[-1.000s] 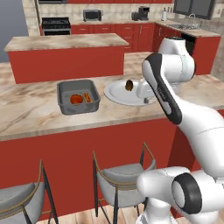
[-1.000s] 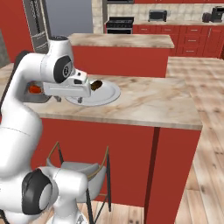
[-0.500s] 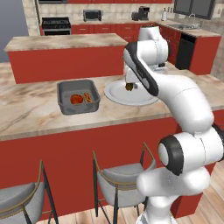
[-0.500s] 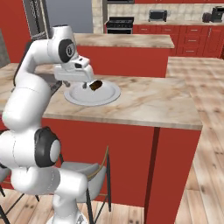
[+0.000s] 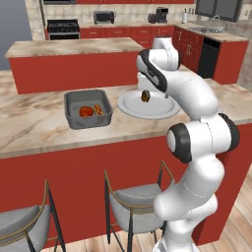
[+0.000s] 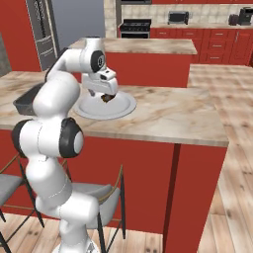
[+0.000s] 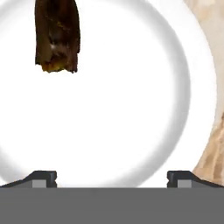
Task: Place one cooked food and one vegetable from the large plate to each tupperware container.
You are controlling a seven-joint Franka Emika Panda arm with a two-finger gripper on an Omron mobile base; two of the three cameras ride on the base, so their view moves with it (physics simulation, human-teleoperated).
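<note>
- Left base view: the large plate (image 5: 133, 105) rests on the marble counter (image 5: 34, 125). At its 9 o'clock, just beside it, sits the dark tupperware container (image 5: 87, 109), holding an orange-red food item (image 5: 85, 111) and an orange strip (image 5: 98, 109). A dark brown food piece (image 5: 145, 96) lies on the plate under the arm.
- Right base view: the gripper (image 6: 106, 99) hangs over the plate's centre, above the brown piece; the container's rim (image 6: 23, 102) shows at 9 o'clock, behind the arm.
- Hand view: the two fingertips (image 7: 43, 178) stand spread wide, holding nothing. The brown piece sits at 11 o'clock on the plate; the counter shows at 3 o'clock.
</note>
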